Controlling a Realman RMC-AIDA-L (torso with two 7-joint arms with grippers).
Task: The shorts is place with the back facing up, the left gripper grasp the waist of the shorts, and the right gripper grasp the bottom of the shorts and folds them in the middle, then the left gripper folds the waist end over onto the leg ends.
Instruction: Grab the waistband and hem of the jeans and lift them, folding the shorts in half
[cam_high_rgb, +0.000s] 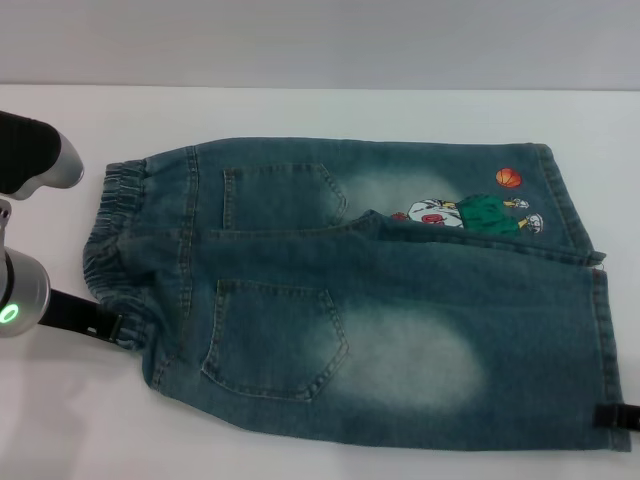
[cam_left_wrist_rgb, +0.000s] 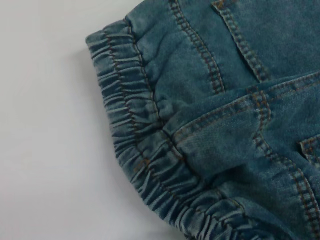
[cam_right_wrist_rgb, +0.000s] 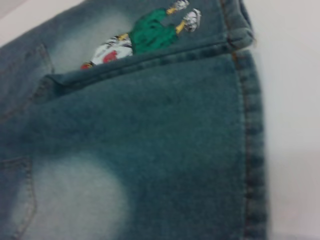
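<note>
- Shorts: faded blue denim shorts lie spread flat on the white table, back pockets up, elastic waistband on the robot's left, leg hems on its right.
- Cartoon print shows on the far leg, near its hem.
- Left gripper: at the near corner of the waistband; one dark finger touches the gathered elastic. Whether the jaws have bitten the cloth, I cannot tell.
- Left wrist view: waistband just beyond the hand, bunched and slightly rucked at the corner, not lifted.
- Right gripper: only a dark tip shows, at the near corner of the near leg hem, touching or just beside it. Grip cannot be told.
- Right wrist view: hem edge and print lie flat ahead of the hand.
- Progress, as judged: laying out back-up is done; both hands are at their grasp corners. The lengthwise fold of one leg over the other is not yet made, and the waist-to-hem fold also remains.
</note>
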